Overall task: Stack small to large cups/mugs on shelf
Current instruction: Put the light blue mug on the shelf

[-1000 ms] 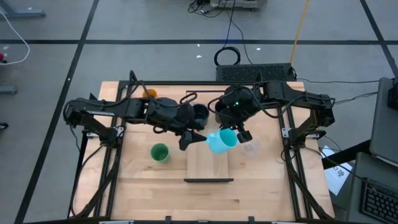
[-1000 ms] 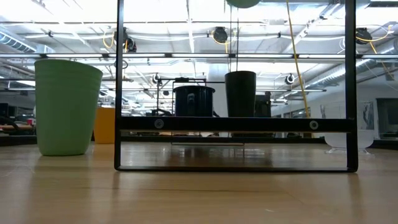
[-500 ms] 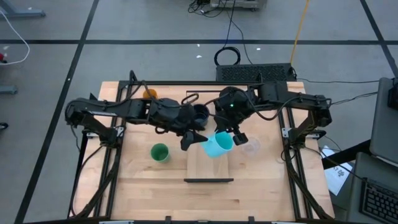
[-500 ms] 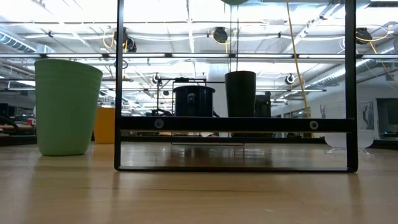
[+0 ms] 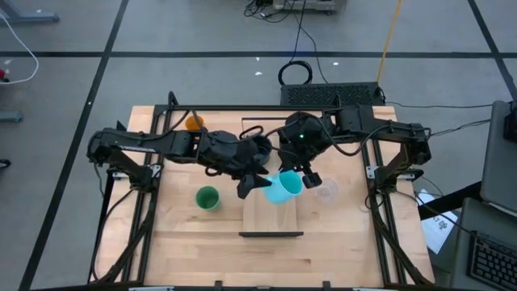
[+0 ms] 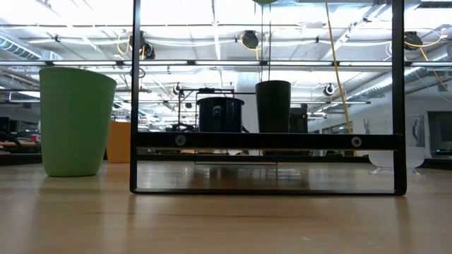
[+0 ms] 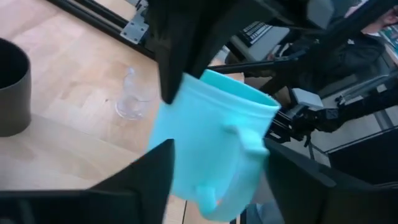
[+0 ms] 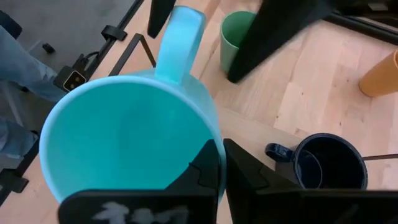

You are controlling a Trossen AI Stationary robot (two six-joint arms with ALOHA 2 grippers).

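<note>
Your right gripper [image 8: 221, 163] is clamped on the rim of the bright blue mug [image 5: 283, 187], holding it above the shelf [image 5: 271, 212]. Your left gripper [image 7: 217, 171] stands open with one finger on either side of the mug's handle, not gripping. Just beyond sits the dark mug [image 8: 326, 163]; farther off, the green cup [image 5: 208, 198].

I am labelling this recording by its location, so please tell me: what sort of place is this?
Probably a robotics lab or workshop in an open industrial hall. A light wooden worktable stands on a bare grey concrete floor marked with dark tape lines, black cables trail across it, and exposed ceiling lights and pipes show behind.
</note>
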